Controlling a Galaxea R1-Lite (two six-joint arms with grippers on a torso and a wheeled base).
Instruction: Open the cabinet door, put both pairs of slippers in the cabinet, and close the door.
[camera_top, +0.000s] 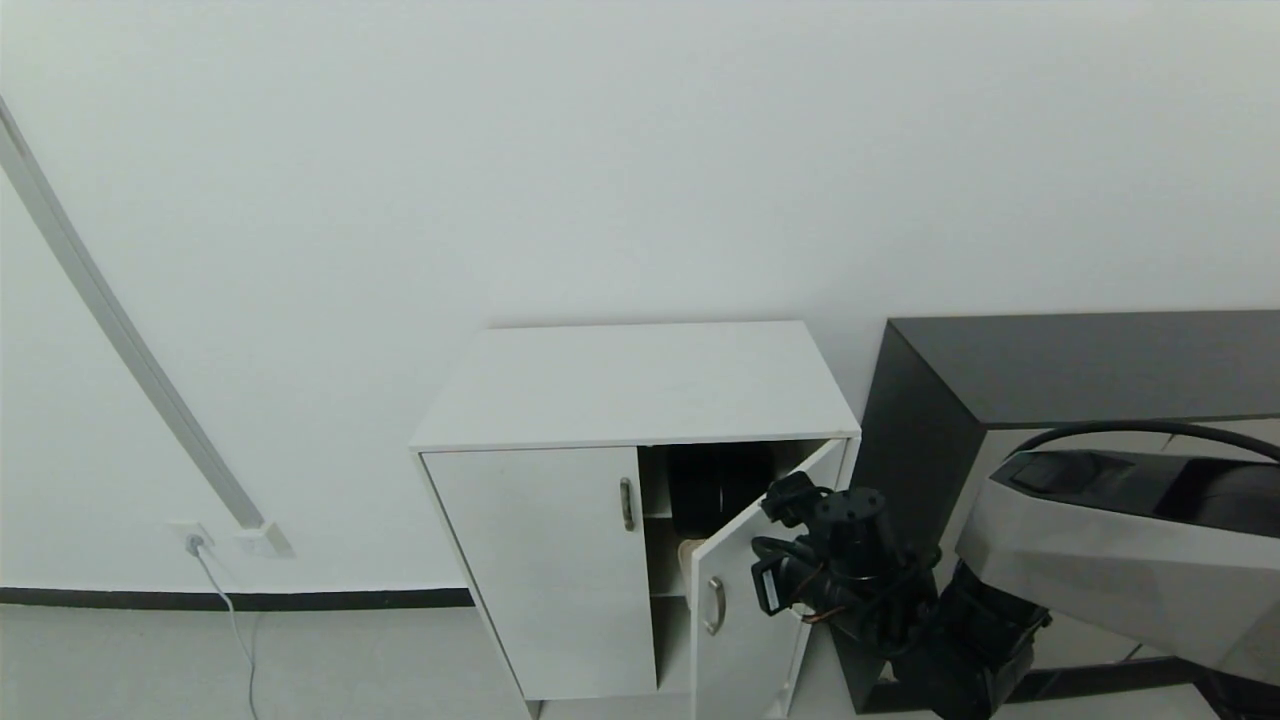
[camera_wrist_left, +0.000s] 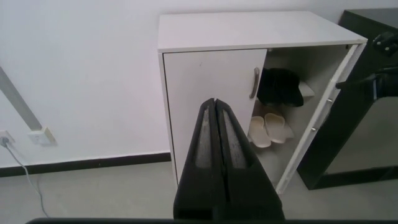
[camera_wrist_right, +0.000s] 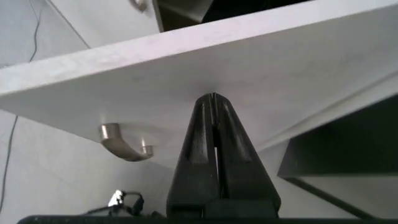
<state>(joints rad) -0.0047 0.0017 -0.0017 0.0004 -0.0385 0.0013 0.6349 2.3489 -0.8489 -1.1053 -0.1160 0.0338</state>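
Now, my right gripper (camera_wrist_right: 214, 98), jaws together, at the half-open door (camera_top: 745, 610), left gripper (camera_wrist_left: 214, 102) jaws together too, beige slippers (camera_wrist_left: 270, 129) inside.

The right arm (camera_top: 1100, 545), a silver-grey shell with a black cable (camera_top: 1150, 432) arching over it, comes in from the lower right of the head view. It ends in a bulky black wrist (camera_top: 850, 565) hung with thin wires. Beyond the wrist, the black two-fingered right gripper (camera_wrist_right: 214, 98) points forward with its fingers pressed together at the tips (a thin slit shows between them lower down). The black left gripper (camera_wrist_left: 214, 101) is held out in free air, its two fingers likewise closed flat against each other.
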